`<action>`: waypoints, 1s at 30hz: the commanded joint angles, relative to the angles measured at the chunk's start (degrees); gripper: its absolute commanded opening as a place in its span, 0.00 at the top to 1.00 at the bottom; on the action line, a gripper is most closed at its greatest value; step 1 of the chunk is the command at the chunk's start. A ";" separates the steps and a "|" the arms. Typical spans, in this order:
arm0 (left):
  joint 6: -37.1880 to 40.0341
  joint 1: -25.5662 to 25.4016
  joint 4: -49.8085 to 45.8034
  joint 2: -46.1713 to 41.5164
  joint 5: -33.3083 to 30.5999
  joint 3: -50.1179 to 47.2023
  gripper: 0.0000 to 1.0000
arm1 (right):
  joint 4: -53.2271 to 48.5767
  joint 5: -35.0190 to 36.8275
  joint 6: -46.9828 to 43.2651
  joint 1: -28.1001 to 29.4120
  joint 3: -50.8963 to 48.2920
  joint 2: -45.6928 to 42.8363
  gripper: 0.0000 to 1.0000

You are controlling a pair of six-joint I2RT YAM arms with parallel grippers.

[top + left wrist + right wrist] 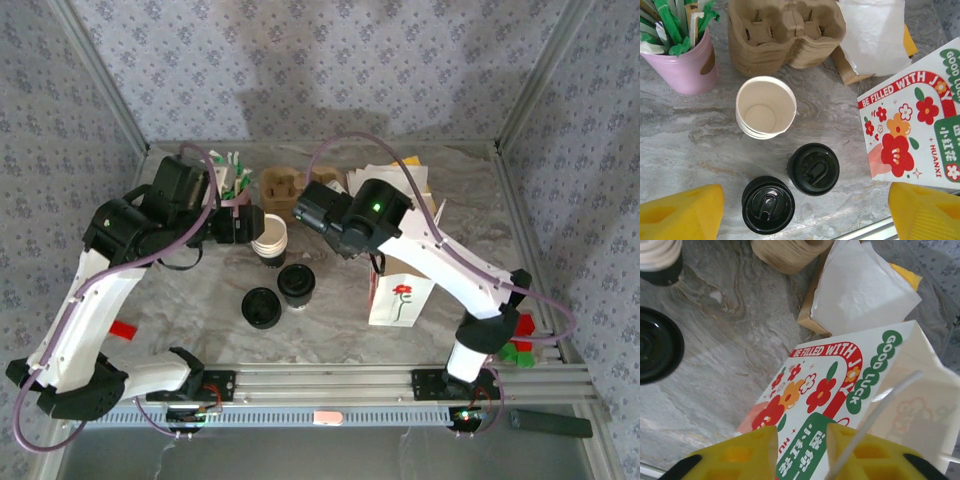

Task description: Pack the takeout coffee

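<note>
**Progress.** Packing is not done. The takeout coffee (813,169), a cup under a round black lid, stands upright on the counter (690,135) at the lower centre of the left wrist view. It is outside the paper bag (920,125) and apart from it. A loose black lid (768,205) lies just beside the cup, to its lower left. From above the two discs look much alike, so naming the right-hand one as the cup is a judgement. The cup has yet to be grasped, carried across and set into the bag.

**Jaws.** The left jaws stand wide open above both discs and hold nothing, with the yellow fingers (682,212) at the bottom corners of the frame. The right jaws, with fingers (740,457) at the bottom edge of the right wrist view, are parted by a narrow gap over the bag's printed face. Nothing is seen clamped between them. A white handle strip (875,415) crosses one finger, and I cannot tell whether it touches.

**Containers, left wrist view.**
- **Upper left:** a pink cup (682,70) holds green and white sticks.
- **Top centre:** stacked cardboard carriers (785,35) have empty sockets.
- **Centre:** in a stack of white paper cups (765,107), the top cup is empty.
- **Right edge:** the bag shows no cup inside, as far as its opening can be seen.
</note>
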 commanded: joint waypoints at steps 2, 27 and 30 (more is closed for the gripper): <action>0.31 0.72 -2.39 1.41 -1.23 3.69 0.13 | -11.10 2.23 0.65 -0.20 7.98 -1.98 0.53; -1.18 0.73 -2.45 3.62 -1.94 4.84 0.11 | 9.04 -25.17 8.90 -31.49 4.74 -8.81 0.44; -1.74 0.78 -1.66 2.91 -2.49 3.98 0.10 | 7.55 -26.91 10.29 -32.44 5.82 -4.92 0.45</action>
